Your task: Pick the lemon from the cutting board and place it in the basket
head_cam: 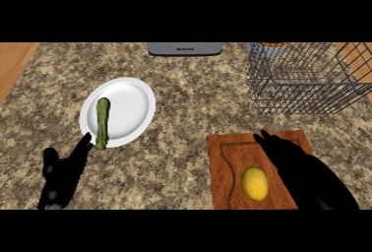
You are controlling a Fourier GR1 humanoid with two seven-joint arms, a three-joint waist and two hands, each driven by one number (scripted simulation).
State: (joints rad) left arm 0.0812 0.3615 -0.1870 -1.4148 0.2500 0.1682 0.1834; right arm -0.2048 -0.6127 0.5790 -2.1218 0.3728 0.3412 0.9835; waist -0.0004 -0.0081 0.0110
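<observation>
Two hands seen | we noted right hand (pixel 305 170) open, just beside lemon (pixel 255 183) on board (pixel 225 167) | left hand (pixel 64 172) open | basket (pixel 305 78) apart

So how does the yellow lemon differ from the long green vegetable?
The yellow lemon is short and oval; the long green vegetable is slim and stick-like. The lemon lies on the brown wooden cutting board, the green vegetable on the white round plate, its lower end over the rim. The open right hand is beside the lemon. Neither is held.
</observation>
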